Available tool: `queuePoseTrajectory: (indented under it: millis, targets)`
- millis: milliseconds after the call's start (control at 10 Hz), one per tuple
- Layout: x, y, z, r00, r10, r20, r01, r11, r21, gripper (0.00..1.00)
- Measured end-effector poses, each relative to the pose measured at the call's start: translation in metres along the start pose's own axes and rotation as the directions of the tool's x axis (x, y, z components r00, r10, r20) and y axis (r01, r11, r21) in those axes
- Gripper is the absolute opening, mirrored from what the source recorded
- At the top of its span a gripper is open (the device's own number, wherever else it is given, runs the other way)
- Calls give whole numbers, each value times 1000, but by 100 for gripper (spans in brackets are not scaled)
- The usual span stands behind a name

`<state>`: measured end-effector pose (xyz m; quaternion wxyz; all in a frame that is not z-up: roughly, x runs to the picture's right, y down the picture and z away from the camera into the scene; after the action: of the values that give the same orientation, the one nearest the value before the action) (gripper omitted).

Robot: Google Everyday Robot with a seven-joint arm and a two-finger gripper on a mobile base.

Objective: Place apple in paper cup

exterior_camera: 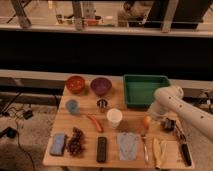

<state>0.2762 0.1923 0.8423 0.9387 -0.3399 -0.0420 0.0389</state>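
The apple [146, 121], small and orange with a reddish blush, lies on the wooden table [85, 158] right of centre. The white paper cup [114, 118] stands upright about a hand's width to its left, with nothing showing inside it. My white arm [167, 98] reaches in from the right and bends down. Its gripper [150, 117] sits right at the apple's upper right side. The arm hides where the two meet.
At the back stand an orange bowl [76, 84], a purple bowl [100, 86] and a green bin [145, 89]. A blue cup [72, 106], red chili [95, 123] and grapes [76, 141] lie left. A blue cloth [127, 145], banana [159, 152] and knife [183, 149] line the front.
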Motion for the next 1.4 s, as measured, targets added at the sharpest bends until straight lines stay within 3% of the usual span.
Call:
queuePoseTrajectory:
  millis: [400, 500, 900, 1200, 1400]
  targets:
    - [1, -6, -10, 1000, 15, 17, -15, 1000, 19, 2]
    - [1, -8, -19, 1000, 17, 22, -18, 999, 29, 0]
    - [-7, -16, -87, 998, 10, 56, -14, 998, 65, 0]
    - [-51, -16, -109, 993, -74, 93, 67, 995, 79, 0]
    - [-96, -14, -116, 979, -158, 129, 146, 985, 95, 0]
